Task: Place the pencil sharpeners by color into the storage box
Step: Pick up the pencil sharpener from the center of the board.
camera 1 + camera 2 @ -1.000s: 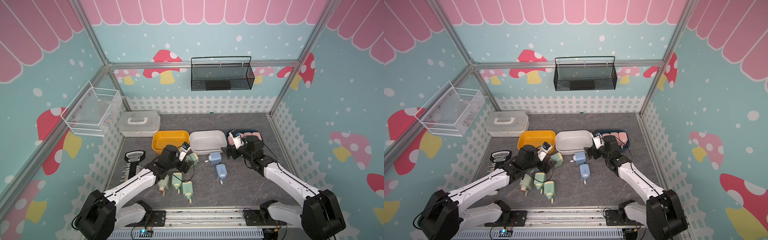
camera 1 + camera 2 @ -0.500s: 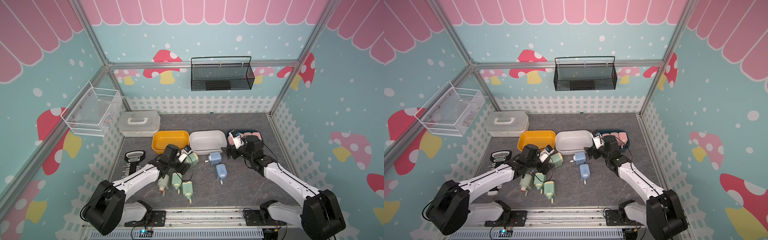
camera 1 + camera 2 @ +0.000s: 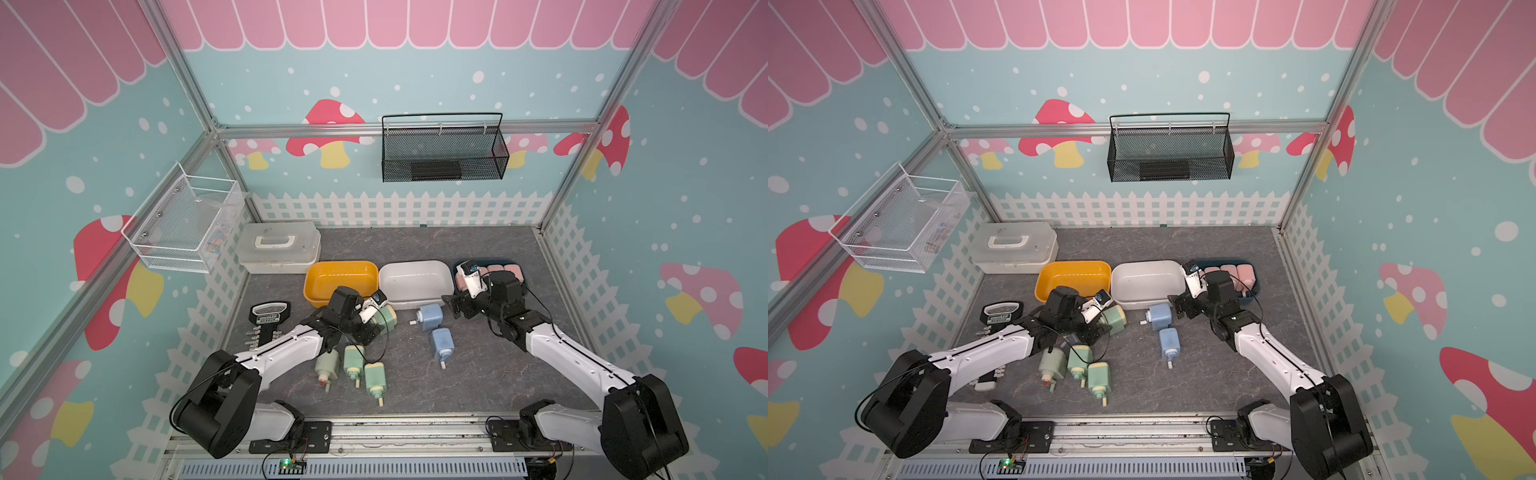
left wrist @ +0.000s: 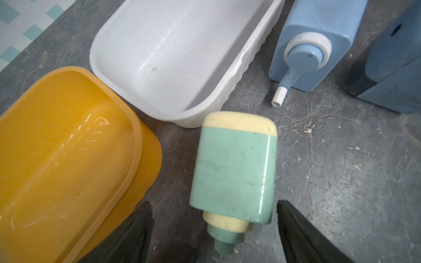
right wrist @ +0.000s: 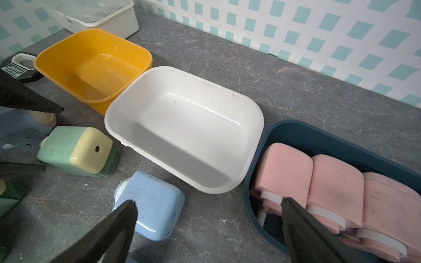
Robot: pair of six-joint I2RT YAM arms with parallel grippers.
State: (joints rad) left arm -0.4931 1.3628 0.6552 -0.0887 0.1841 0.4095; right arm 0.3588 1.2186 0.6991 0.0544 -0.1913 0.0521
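Observation:
A green pencil sharpener (image 4: 234, 168) lies on the floor beside the yellow storage box (image 4: 139, 145). My left gripper (image 4: 214, 218) straddles its crank end, open, with a gap at each finger; in a top view the left gripper (image 3: 371, 328) sits at that green sharpener (image 3: 386, 318). Three more green sharpeners (image 3: 353, 361) lie near the front. Two blue sharpeners (image 3: 430, 316) lie by the empty white storage box (image 3: 415, 264). Pink sharpeners (image 5: 337, 182) fill the dark blue storage box (image 5: 296, 129). My right gripper (image 5: 208, 202) hangs open and empty between the nearer blue sharpener (image 5: 155, 205) and that box.
A black-and-white bar tool (image 3: 268, 320) lies by the left fence. A lidded white case (image 3: 278, 247) stands behind the yellow box. A white wire basket (image 3: 183, 224) hangs on the left wall, a black one (image 3: 442, 153) on the back wall.
My left arm has sunk lower at the green sharpener and its jaws have narrowed a little around it. The right arm has not moved.

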